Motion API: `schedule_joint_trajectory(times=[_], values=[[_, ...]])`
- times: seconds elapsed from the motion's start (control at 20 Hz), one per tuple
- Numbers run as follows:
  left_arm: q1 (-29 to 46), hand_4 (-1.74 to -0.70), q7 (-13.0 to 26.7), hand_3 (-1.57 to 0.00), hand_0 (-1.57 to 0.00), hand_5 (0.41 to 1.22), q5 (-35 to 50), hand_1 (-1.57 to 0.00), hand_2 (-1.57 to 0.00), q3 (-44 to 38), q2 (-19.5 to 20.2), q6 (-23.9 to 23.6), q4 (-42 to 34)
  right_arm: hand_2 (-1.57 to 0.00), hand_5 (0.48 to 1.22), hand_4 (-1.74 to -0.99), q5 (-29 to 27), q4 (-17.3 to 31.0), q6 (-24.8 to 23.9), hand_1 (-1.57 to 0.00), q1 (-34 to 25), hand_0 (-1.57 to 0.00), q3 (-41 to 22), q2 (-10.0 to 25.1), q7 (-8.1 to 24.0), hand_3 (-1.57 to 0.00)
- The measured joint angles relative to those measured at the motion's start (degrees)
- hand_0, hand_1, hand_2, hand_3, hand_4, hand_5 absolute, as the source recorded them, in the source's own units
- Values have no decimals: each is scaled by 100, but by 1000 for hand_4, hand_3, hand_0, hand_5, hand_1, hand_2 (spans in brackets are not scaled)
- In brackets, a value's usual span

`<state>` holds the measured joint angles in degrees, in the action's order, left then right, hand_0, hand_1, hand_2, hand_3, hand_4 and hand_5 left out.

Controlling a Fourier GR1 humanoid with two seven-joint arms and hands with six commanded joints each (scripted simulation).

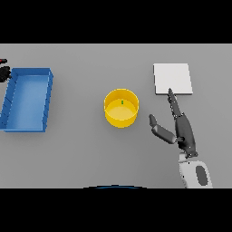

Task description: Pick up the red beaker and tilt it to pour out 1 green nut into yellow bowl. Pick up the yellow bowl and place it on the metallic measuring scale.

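Pour done, bowl not yet lifted

We see 1 green nut (122, 102) inside the yellow bowl (121, 118), so we judge only the carry remains. Right of the bowl, our right hand (181, 129) lies empty with fingers straight, thumb spread toward the bowl. The metallic measuring scale (172, 78) sits beyond, up and right. Far left stands a blue tray (27, 74); the left hand (3, 72) barely shows, fingers unclear.

The table (81, 154) is plain grey, and the bowl (121, 108) on it is bright yellow with a small green nut (122, 102) inside. A blue tray (27, 99) lies by the left edge and a pale silvery-white scale (172, 78) toward the far right. The right hand (183, 131) is dark grey on a white and grey arm (195, 174).
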<state>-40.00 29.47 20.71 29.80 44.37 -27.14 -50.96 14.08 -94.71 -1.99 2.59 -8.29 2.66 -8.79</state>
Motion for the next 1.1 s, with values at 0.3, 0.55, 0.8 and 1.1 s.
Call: schedule_joint_trajectory(times=[0.3, 0.55, 0.8, 1.1], values=[[491, -1155, 137, -1098, -1495, 740, 494, -1380, -1311, 462, 528, 542, -1080, 1, 669, -1159, 9, -66, -25, 1, 7, 1, 7, 16, 40, 1], [778, -785, -300, -361, -513, 656, 822, -452, -429, 462, 881, 1530, -1454, 1, 680, -1147, -31, -5, -3, 1, 13, 1, 41, 60, -76, 1], [536, -724, -286, -118, -167, 647, 401, -147, -140, 695, 791, 1626, -1083, 1, 688, -1164, 12, -97, 29, 1, 40, 1, -14, 67, 42, 1], [481, -711, -743, -30, -43, 674, 201, -38, -36, 629, 614, 1160, -902, 1, 691, -1146, 427, -128, -109, 1, -36, 1, -173, 90, 356, 1]])
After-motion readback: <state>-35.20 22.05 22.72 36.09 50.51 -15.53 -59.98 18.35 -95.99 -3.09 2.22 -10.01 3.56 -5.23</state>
